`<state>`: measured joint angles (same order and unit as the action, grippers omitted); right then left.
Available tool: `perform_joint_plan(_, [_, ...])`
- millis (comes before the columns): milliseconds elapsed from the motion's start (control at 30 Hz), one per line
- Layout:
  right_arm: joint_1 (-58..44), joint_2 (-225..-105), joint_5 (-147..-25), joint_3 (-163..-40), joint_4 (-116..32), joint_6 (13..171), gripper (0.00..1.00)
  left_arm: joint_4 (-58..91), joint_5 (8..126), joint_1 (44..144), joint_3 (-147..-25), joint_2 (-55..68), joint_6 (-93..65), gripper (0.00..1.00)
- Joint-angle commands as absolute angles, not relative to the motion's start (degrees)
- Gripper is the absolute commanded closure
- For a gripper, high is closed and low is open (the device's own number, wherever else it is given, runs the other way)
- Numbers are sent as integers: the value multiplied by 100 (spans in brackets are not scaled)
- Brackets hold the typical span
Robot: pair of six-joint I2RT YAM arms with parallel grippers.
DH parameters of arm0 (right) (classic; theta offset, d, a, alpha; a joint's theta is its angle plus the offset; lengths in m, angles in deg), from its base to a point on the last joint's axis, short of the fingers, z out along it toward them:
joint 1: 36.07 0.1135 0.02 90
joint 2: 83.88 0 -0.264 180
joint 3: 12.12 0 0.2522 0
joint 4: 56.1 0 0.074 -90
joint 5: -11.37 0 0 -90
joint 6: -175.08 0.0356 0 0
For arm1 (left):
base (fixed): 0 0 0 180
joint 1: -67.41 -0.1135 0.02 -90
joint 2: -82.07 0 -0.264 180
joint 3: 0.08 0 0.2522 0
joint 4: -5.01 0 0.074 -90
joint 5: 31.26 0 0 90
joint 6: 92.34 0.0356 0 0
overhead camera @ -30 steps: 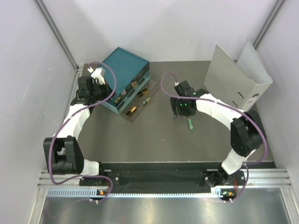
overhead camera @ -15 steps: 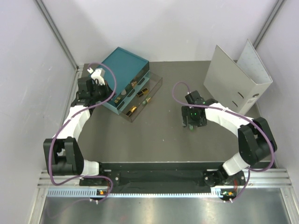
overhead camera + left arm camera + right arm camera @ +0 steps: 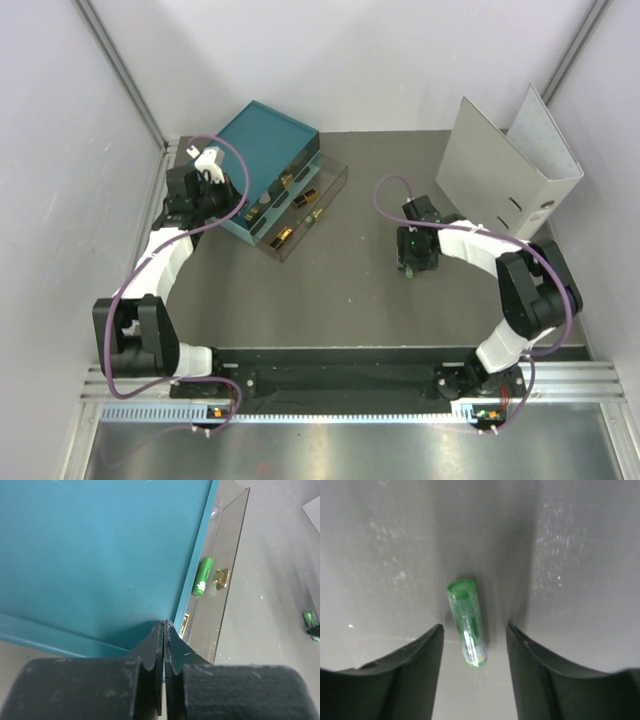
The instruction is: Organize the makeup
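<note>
The right arm is drawing back from the teal drawer box [image 3: 268,160] toward the near side of the table [image 3: 330,300]. The right gripper [image 3: 409,267], which was closer to the open drawers one second ago, is now coming down over the green tube [image 3: 467,622], with one finger at each side and not touching it. From above, the gripper is now hiding almost all of the tube. The purple cable [image 3: 383,196] is swinging along with the wrist.

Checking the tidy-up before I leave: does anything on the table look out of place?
One green tube lies loose on the table, apart from the teal drawer box, whose clear drawers stand pulled out. The right gripper straddles it, jaws open, touching neither side.
</note>
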<state>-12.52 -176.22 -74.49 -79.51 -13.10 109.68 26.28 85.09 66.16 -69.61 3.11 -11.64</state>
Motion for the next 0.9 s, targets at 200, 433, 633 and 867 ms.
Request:
perform_joint_plan(200, [-1313, -18109, -7766, -8468, -1694, 11012, 86, 4724, 8643, 6715, -6447, -143, -1122, 100])
perform_joint_plan(433, [-1278, -18162, -7845, -8925, -1553, 11074, 97, 4637, 8660, 6724, -6447, -239, -1175, 100])
perform_joint_plan(633, [-980, -18355, -8100, -10038, -1272, 11197, 98, 4601, 8643, 6732, -6508, -327, -1166, 100])
perform_joint_plan(867, [-645, -19275, -8276, -11832, -982, 11232, 97, 4592, 8652, 6715, -6578, -389, -1192, 100])
